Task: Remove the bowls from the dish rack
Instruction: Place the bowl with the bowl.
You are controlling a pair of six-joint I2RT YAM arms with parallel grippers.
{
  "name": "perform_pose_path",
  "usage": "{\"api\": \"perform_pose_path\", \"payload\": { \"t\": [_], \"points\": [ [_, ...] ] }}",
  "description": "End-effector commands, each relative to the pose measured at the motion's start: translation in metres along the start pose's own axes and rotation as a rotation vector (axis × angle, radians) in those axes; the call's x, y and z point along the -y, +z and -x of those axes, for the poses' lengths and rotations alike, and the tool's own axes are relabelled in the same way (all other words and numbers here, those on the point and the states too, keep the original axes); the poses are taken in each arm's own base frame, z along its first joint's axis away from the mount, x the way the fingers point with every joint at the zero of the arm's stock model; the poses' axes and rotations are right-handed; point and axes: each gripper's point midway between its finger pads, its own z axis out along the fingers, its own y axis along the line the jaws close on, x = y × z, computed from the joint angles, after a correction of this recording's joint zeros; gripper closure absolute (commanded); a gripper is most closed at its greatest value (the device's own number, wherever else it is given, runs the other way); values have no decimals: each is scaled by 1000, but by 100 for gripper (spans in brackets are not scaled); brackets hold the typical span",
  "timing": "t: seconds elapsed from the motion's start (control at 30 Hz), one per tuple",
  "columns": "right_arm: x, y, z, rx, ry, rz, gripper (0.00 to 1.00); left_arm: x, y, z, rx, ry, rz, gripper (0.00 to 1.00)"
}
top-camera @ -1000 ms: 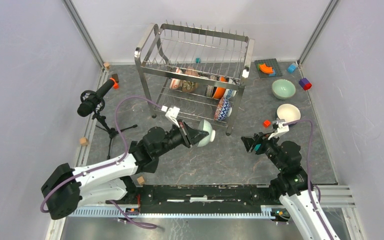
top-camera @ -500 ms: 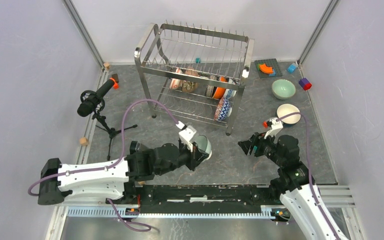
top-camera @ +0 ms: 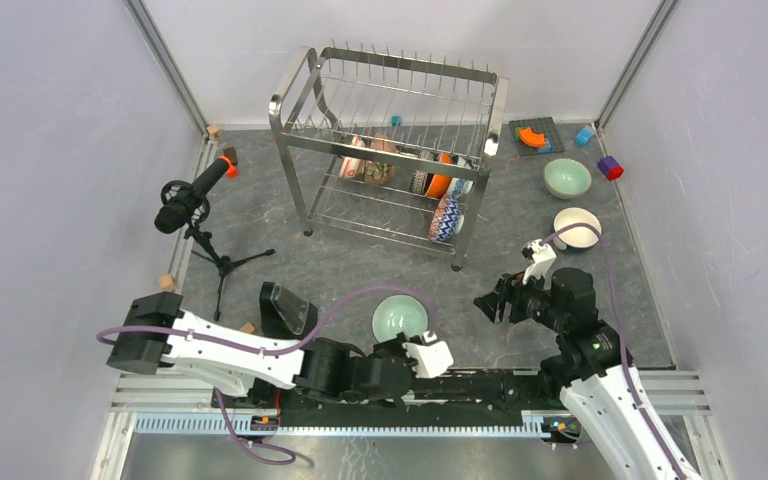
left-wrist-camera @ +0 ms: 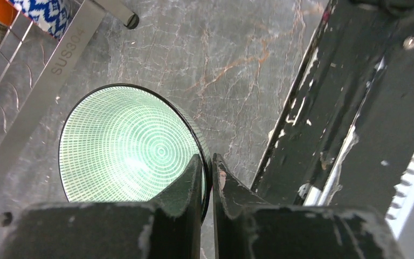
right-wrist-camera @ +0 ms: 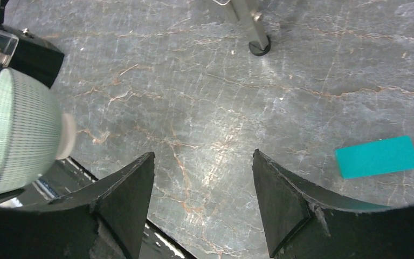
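Note:
My left gripper (top-camera: 397, 343) is shut on the rim of a pale green patterned bowl (top-camera: 400, 318), held mouth up near the table's front edge; in the left wrist view the bowl (left-wrist-camera: 132, 145) has its dark rim pinched between my fingers (left-wrist-camera: 194, 178). In the right wrist view the bowl (right-wrist-camera: 21, 132) shows at the left. My right gripper (top-camera: 487, 303) is open and empty over the bare table, right of the bowl. The dish rack (top-camera: 390, 150) stands at the back with several bowls (top-camera: 440, 180) on its lower tier. A pale green bowl (top-camera: 567, 178) and a cream bowl (top-camera: 577, 227) sit on the table at the right.
A microphone on a tripod (top-camera: 192, 200) stands at the left. Small coloured blocks (top-camera: 610, 167) and a grey plate with an orange piece (top-camera: 535, 136) lie at the back right. A teal card (right-wrist-camera: 377, 156) lies on the table in the right wrist view.
My left arm has swung the green bowl from beside the rack down toward the front edge and turned it mouth up. My right gripper shifted slightly.

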Motion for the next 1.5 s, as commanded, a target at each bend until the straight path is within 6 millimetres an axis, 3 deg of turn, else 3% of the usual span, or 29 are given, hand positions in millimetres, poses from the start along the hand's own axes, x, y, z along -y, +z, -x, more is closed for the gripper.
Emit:
{"api": "perform_pose_path", "payload": {
  "t": [0.0,0.33,0.5,0.67,1.17,1.47],
  "points": [
    [-28,-10,13,0,-56,112,27,-3,5,21,65,193,41,98],
    [-30,-9,1,-116,-179,94,27,46,7,-18,52,461,-293,98],
    [-38,0,-12,-184,-200,131,29,57,17,-35,-4,533,-350,98],
    [-52,7,-12,-199,-238,125,29,65,22,-43,-14,568,-402,98],
    [-106,28,-32,-298,-476,107,31,58,14,-34,31,616,-460,98],
    [-109,43,-38,-340,-536,90,39,55,8,-20,97,595,-444,98]
  ]
}}
